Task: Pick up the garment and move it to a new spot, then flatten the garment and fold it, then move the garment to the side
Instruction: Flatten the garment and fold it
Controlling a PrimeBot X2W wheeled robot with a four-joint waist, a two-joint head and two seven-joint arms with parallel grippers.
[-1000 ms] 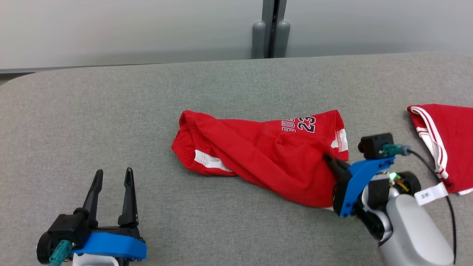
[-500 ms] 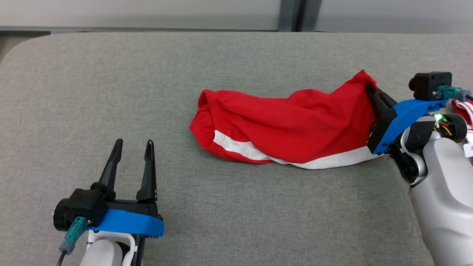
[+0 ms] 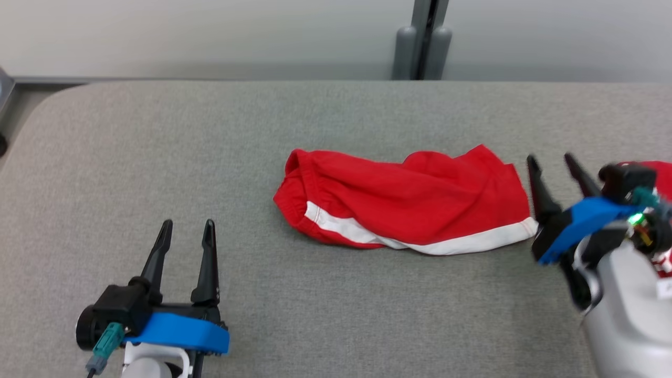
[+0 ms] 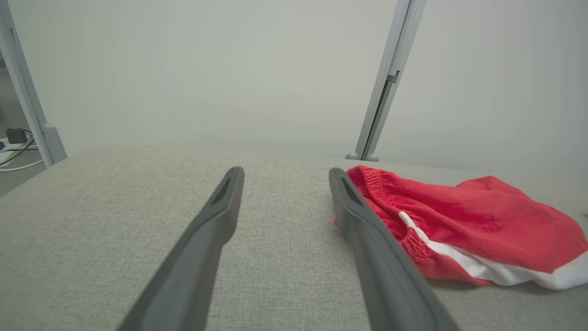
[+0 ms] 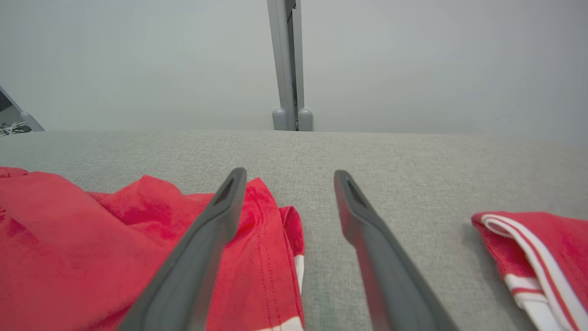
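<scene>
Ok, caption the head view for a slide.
Red shorts lie crumpled on the grey table, the open right gripper at their white-trimmed hem, the open left gripper apart.

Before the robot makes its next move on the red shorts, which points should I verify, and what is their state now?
1. Right tool open, holding nothing: ok.
2. Left tool open and empty: ok.
3. Red shorts lie fully on the table: ok.
4. Shorts flat, without wrinkles: not ok, ridges run across the middle.
5. Second red garment apart from the shorts: ok.
6. Underside layers smooth: cannot tell.
</scene>
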